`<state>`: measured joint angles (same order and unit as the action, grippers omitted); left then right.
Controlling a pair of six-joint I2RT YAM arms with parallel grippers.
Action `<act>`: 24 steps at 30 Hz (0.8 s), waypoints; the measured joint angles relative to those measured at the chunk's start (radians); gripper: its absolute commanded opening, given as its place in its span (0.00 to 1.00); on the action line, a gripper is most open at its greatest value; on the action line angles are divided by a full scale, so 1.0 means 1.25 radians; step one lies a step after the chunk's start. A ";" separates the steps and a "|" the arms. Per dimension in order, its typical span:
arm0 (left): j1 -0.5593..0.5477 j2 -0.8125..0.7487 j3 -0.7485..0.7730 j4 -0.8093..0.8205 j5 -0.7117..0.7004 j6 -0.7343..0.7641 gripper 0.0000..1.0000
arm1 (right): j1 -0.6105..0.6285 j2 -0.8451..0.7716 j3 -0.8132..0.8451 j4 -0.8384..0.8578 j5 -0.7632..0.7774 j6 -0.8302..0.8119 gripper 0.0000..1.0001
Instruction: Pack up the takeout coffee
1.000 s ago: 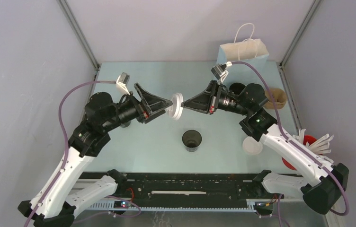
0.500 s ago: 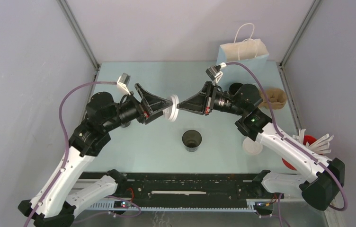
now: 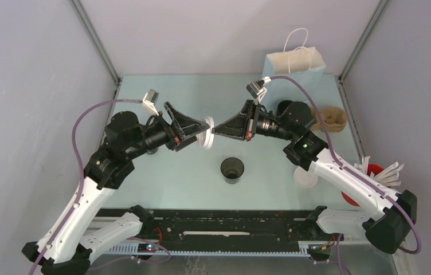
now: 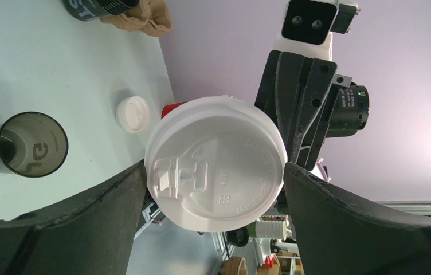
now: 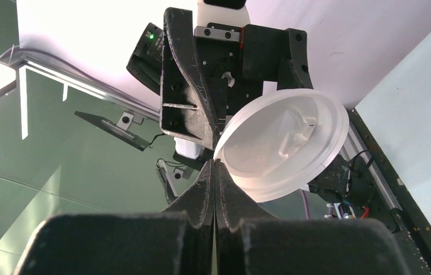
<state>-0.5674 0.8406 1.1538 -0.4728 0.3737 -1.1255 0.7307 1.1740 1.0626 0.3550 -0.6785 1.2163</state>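
One lid (image 4: 216,163) is pinched by its rim in the clenched right gripper (image 5: 213,166) and flanked by the left gripper (image 4: 215,172); whether that one grasps it cannot be told. Below them, the cup (image 3: 232,169) stands uncapped; farther off, the bag (image 3: 294,63) seemingly awaits packing.

Your white lid (image 4: 216,172) is up in the air on edge, filling the gap between the left gripper's (image 4: 215,179) fingers, its rim at the right gripper's (image 5: 214,167) closed tips. The dark cup (image 3: 232,169) stands upright and uncovered below both jaws. The blue bag (image 3: 294,66) stands behind the right one.
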 measured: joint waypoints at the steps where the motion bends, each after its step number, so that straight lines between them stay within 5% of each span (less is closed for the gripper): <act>1: 0.000 0.001 0.000 -0.001 0.000 0.000 0.94 | 0.002 0.001 0.005 -0.007 0.001 -0.004 0.00; 24: -0.008 0.002 0.000 -0.042 -0.008 0.028 0.73 | 0.010 -0.005 0.022 -0.130 0.016 -0.069 0.00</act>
<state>-0.5770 0.8433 1.1538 -0.5255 0.3634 -1.0904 0.7437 1.1671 1.0897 0.1925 -0.6590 1.1297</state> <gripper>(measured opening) 0.763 0.006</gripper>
